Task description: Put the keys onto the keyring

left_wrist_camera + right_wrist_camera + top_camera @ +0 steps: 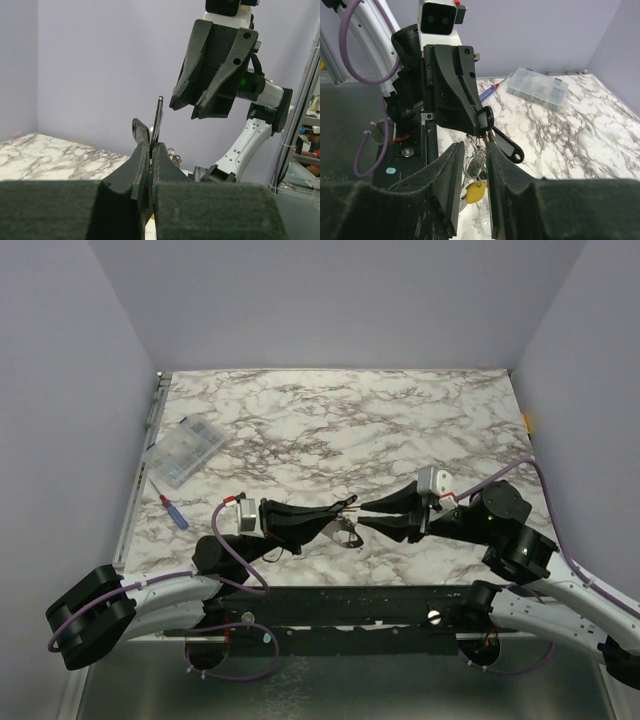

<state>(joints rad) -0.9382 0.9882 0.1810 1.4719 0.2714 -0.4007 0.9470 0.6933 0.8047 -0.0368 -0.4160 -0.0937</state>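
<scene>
My left gripper (335,512) is shut on a black plastic key head with a white label (483,120) and holds it above the table. From it hangs a bunch: thin wire keyring loops (473,161), a yellow-headed key (476,191), something green, and a second black tag (508,148). In the left wrist view the gripper (151,146) pinches the dark head edge-on (158,119). My right gripper (362,516) is open, facing the left one tip to tip. In the right wrist view its fingers (453,167) straddle the hanging ring and yellow key without visibly closing on them.
A clear compartment box (187,451) lies at the far left of the marble table (400,420). A small screwdriver with a red and blue handle (174,511) lies just in front of it. Purple cables loop off both arms near the table's front edge.
</scene>
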